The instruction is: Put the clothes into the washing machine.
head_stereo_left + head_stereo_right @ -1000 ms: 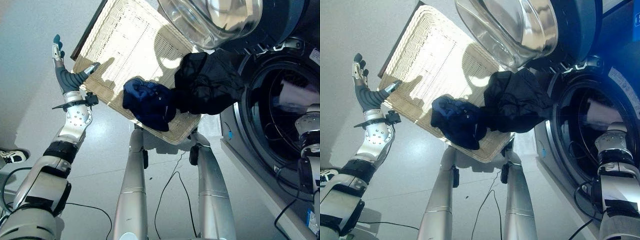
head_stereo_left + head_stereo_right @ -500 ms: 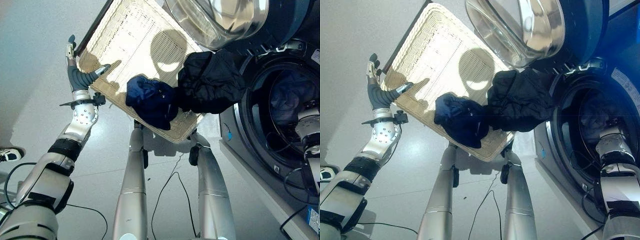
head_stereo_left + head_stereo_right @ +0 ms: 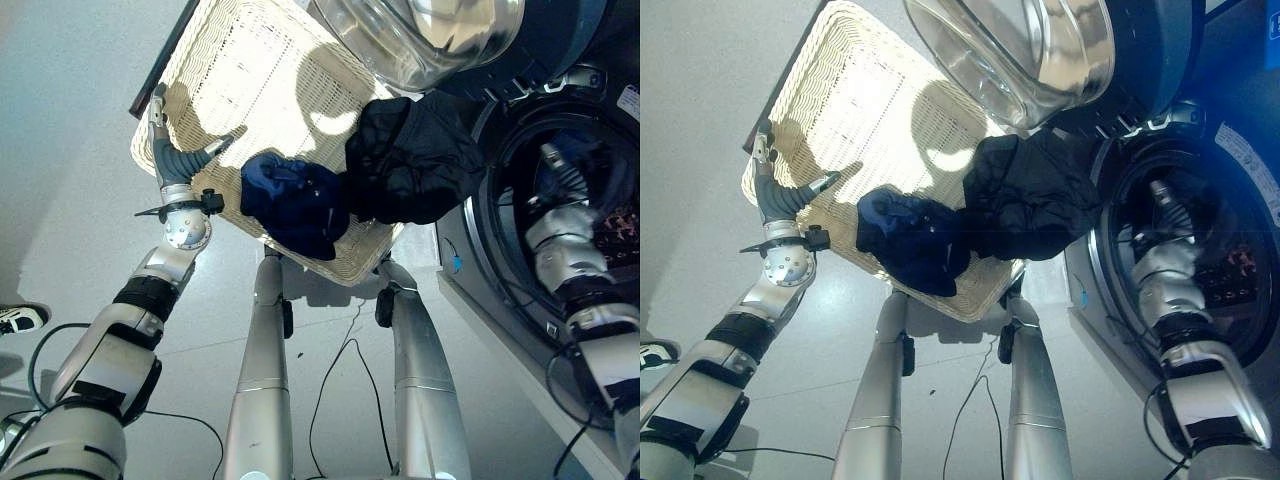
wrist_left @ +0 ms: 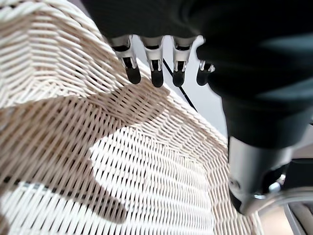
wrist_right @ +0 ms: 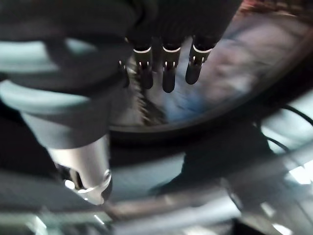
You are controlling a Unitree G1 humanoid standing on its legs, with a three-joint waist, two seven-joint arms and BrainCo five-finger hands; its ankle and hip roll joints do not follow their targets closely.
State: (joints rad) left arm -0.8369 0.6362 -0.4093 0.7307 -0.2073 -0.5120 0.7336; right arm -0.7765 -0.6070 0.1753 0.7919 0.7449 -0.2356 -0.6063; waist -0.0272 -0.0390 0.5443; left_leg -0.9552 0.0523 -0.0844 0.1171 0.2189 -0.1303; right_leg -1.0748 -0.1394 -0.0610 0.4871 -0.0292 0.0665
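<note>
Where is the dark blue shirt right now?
In the left eye view the dark blue shirt lies in the wicker basket, at its near edge, touching the black garment on the washing machine side.

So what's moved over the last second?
The left robot hand has slid in over the wicker basket edge, fingers straight. The right robot hand has lowered inside the washing machine opening. The navy garment and black garment stayed put.

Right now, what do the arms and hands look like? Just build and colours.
Both arms are silver-grey shells with black bands at the joints. The left hand has a dark ribbed cover over its back and wrist, slim silver fingers with dark tips, and a separate thumb. The right hand has the same ribbed cover and dark-tipped silver fingers.
</note>
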